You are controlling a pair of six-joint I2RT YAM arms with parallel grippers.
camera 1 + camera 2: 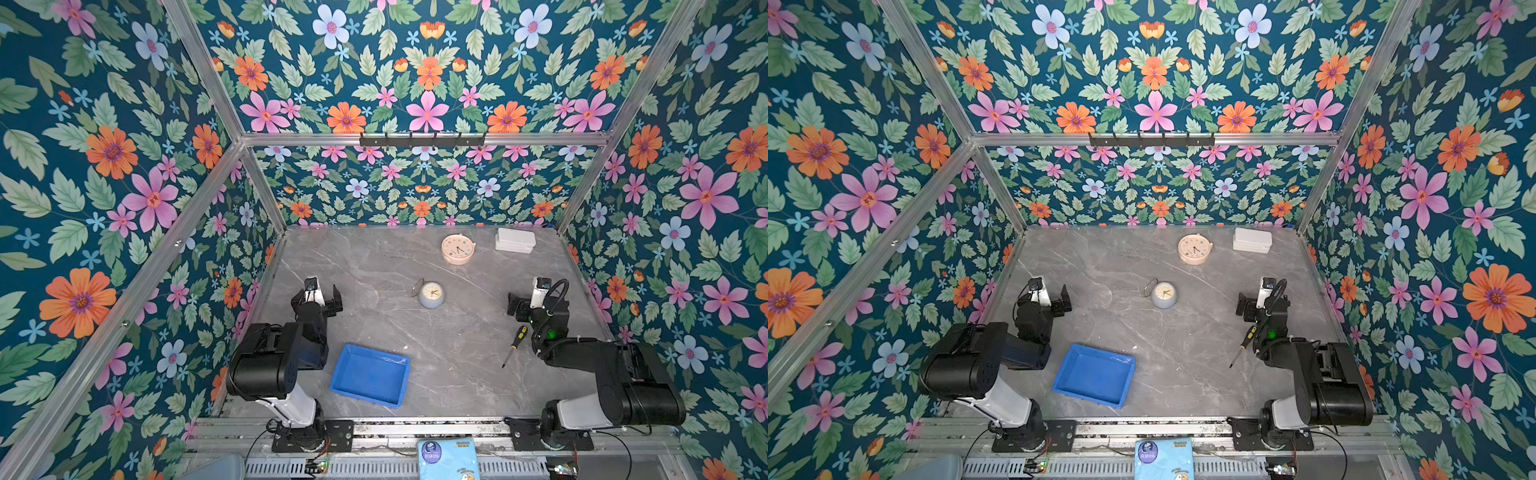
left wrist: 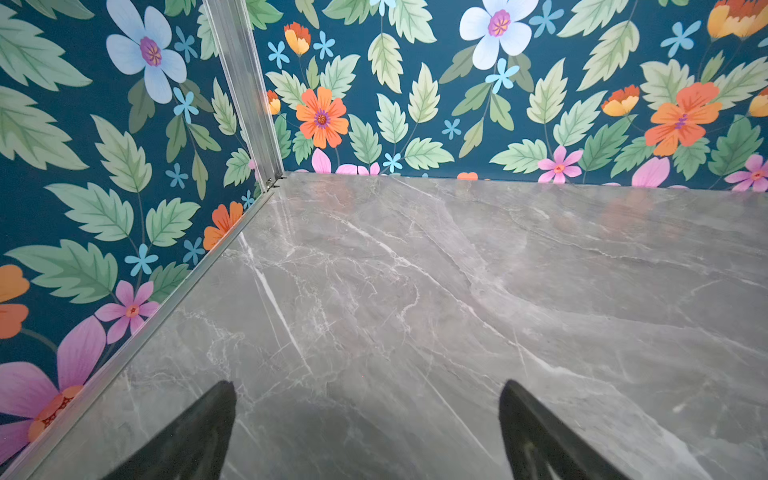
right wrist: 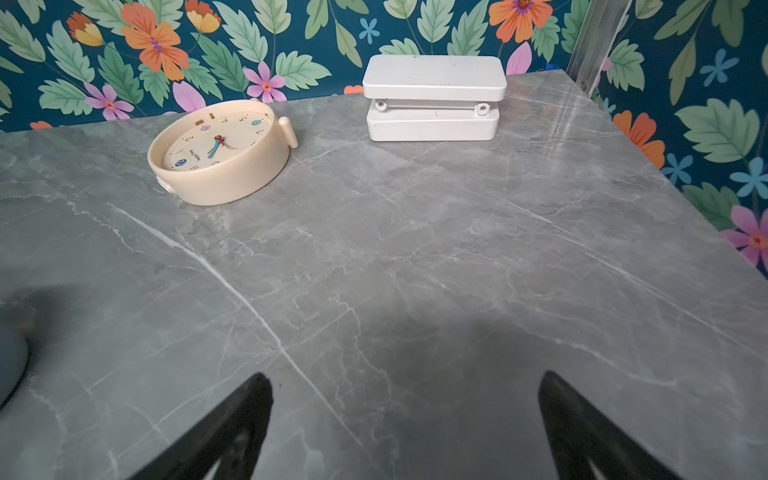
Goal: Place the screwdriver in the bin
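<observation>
Tapered black left fingers and right fingers gape empty; slim screwdriver outside smooth blue bin.

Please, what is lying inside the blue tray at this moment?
Nothing: the bin shows only its bare blue floor in both top views. The screwdriver lies outside it on the table, further right in those views. Nothing covers the bin's inside.

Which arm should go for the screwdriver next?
Right. The screwdriver lies beside the right arm, close to the open right pincer; the left pincer sits farther off, beyond the bin.
</observation>
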